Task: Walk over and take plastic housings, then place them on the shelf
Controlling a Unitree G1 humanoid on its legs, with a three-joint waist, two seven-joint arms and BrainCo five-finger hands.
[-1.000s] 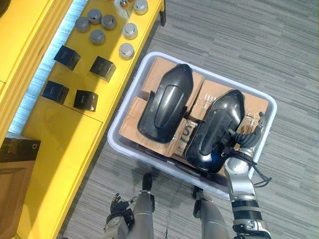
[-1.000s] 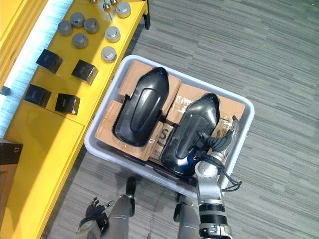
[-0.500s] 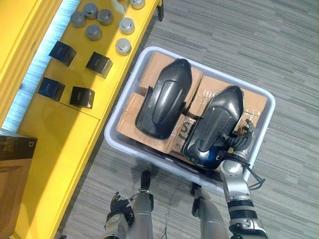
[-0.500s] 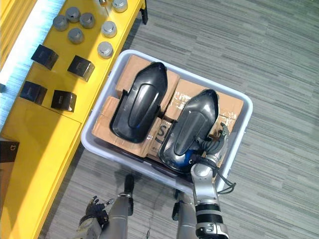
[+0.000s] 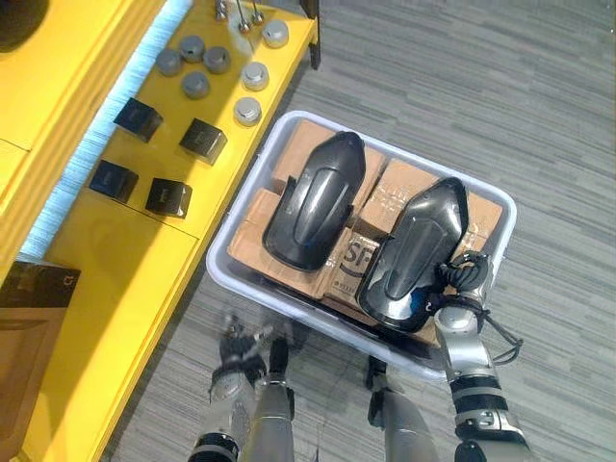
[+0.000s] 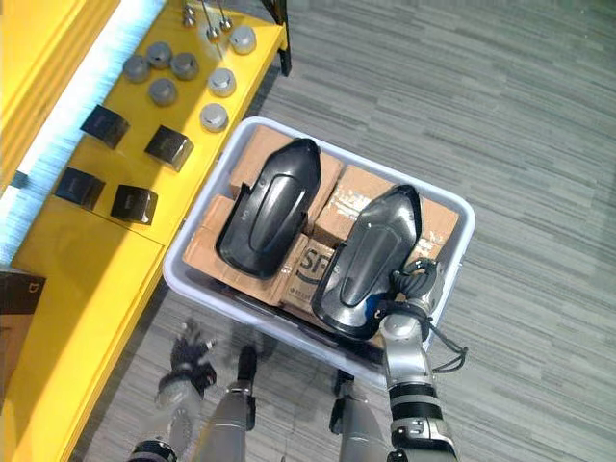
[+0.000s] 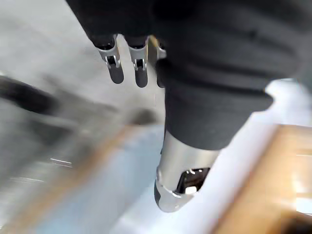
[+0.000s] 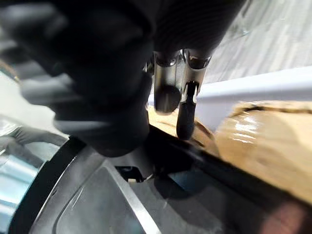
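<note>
At the near right corner of the white bin (image 5: 511, 219), the right hand (image 5: 460, 279) rests against the near end of the right plastic housing (image 5: 414, 255) (I cannot tell whether it grips). The left plastic housing (image 5: 313, 202) lies beside it on cardboard boxes (image 5: 399, 183), just right of the yellow shelf (image 5: 125, 241). The left hand (image 5: 234, 361) hangs near the bin's near left side, fingers straight and apart

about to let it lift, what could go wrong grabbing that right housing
1. The right hand sits at just the near end of the right housing, and the left hand is away from the bin. A long shell lifted from one end may swing or slip.
2. It lies close beside the left housing on cardboard boxes, so it may drag that one.
</note>
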